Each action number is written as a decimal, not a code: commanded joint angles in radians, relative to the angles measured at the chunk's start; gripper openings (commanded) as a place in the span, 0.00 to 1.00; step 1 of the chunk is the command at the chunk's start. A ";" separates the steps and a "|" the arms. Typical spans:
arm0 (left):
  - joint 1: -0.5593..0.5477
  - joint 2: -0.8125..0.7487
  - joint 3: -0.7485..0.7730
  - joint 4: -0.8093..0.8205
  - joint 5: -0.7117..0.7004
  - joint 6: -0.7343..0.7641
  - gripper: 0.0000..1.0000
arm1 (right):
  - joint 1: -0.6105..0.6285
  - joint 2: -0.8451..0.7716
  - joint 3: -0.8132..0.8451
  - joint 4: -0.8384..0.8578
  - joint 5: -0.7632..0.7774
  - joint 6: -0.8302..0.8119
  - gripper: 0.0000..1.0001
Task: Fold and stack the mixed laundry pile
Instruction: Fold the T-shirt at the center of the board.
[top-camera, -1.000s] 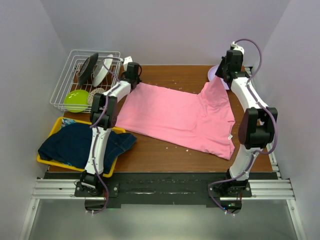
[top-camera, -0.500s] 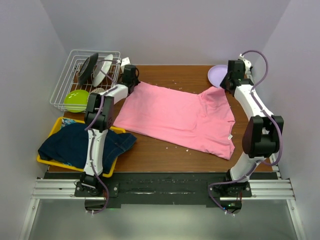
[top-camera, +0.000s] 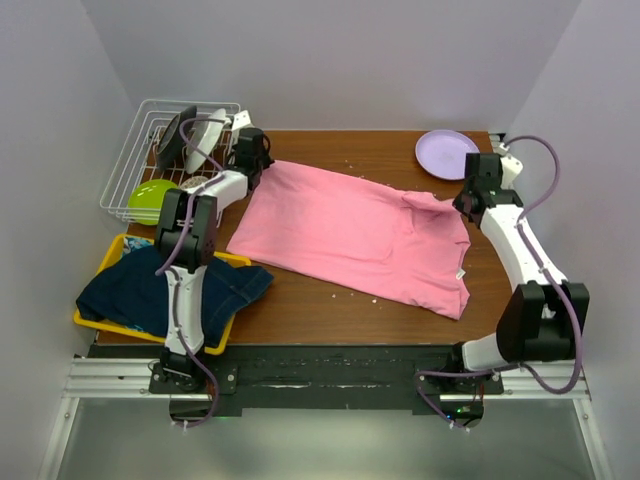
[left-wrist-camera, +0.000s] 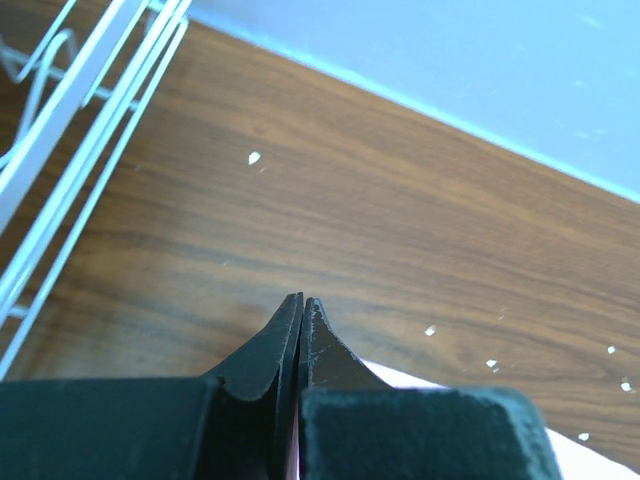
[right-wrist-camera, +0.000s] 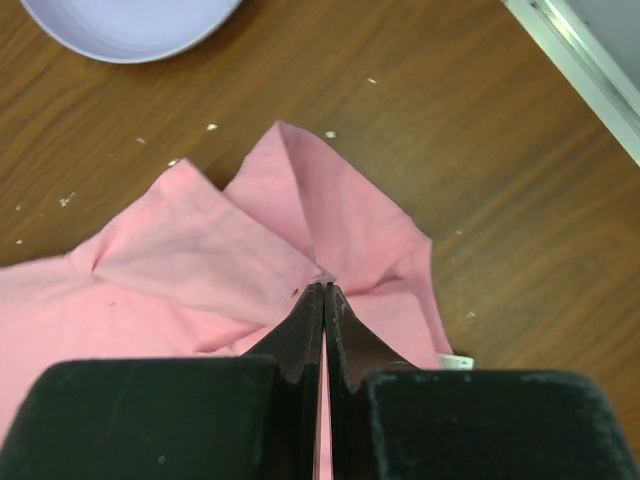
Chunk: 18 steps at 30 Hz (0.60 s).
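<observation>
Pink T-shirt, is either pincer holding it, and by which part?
Both. The right pincer pinches bunched fabric at the pink T-shirt's far right corner; the left pincer is shut at its far left corner, apparently gripping the edge.

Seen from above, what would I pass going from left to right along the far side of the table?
Wire rack → pink T-shirt → lilac plate.
</observation>
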 joint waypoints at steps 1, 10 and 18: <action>0.020 -0.086 -0.040 0.036 -0.043 -0.011 0.00 | -0.041 -0.094 -0.086 -0.036 0.043 0.056 0.00; 0.028 -0.157 -0.113 0.005 -0.096 -0.033 0.00 | -0.075 -0.224 -0.236 -0.072 -0.009 0.117 0.00; 0.034 -0.215 -0.187 -0.005 -0.129 -0.038 0.00 | -0.086 -0.302 -0.313 -0.098 -0.069 0.157 0.00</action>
